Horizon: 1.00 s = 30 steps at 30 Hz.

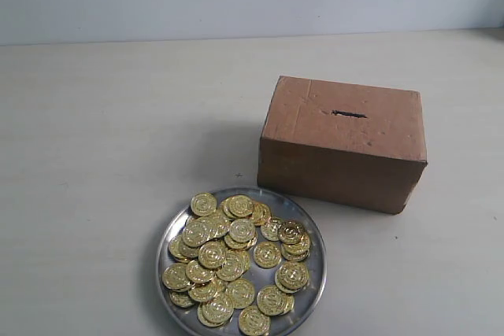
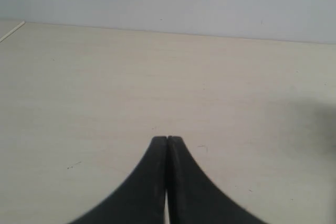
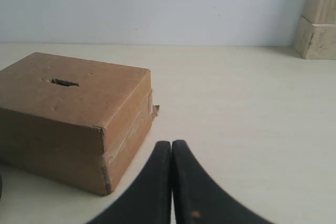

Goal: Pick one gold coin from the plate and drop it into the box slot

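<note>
Opening up is job one here, because the left gripper (image 2: 167, 139) is pinched tight with nothing between its tips, and the right gripper (image 3: 171, 142) is clenched empty as well. Neither arm shows in the exterior view, so I'd call this the very start: no coin taken yet.

Nearest the exterior camera sits the plate (image 1: 309, 222), heaped with gold coins (image 1: 236, 261) that overlap all over. The smart play, I'd say, is to spread the jaws and come down on a loner such as the edge coin (image 1: 203, 204) lying flat by the rim, rather than dig into the stack and lift two. Thin, slick metal on slick metal; it could skate away.

Just behind the plate, close by its far rim, stands the box (image 1: 342, 143), with the slot (image 1: 349, 113) on its top face.

Where's the target against the hands? The plate appears in neither wrist view. The left gripper hangs over bare table (image 1: 94, 155). The right one faces the box (image 3: 68, 124), near but apart, slot (image 3: 64, 82) in sight, so it looks better placed. Pale blocks (image 3: 317, 19) stand far beyond.
</note>
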### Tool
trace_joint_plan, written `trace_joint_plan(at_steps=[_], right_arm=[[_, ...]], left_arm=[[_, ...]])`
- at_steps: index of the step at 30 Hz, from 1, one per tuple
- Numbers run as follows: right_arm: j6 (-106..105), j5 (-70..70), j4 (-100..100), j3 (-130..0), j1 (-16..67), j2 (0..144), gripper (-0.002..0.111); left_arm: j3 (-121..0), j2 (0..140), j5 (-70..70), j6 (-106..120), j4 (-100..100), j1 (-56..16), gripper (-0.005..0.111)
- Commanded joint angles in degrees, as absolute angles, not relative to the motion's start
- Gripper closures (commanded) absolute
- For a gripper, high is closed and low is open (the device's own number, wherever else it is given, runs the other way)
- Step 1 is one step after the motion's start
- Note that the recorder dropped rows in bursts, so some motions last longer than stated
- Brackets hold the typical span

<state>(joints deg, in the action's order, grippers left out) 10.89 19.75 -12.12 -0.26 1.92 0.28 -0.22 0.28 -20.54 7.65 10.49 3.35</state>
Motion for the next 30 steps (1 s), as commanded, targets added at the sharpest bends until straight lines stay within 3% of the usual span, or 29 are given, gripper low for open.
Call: trace_joint_plan(at_steps=[1,21,30], right_arm=[[10.5,14.9,-12.1,0.0,1.9,0.0,0.108],[11.6,-12.0,-19.2,0.0,1.9,0.0,0.108],[41.4,-16.6,-6.5,0.0,1.9,0.0,0.108]], left_arm=[[0.0,0.0,-20.4,7.3,10.6,3.5,0.107],[0.0,0.0,-20.4,7.3,10.6,3.5,0.107],[0.0,0.0,-20.4,7.3,10.6,3.5,0.107]])
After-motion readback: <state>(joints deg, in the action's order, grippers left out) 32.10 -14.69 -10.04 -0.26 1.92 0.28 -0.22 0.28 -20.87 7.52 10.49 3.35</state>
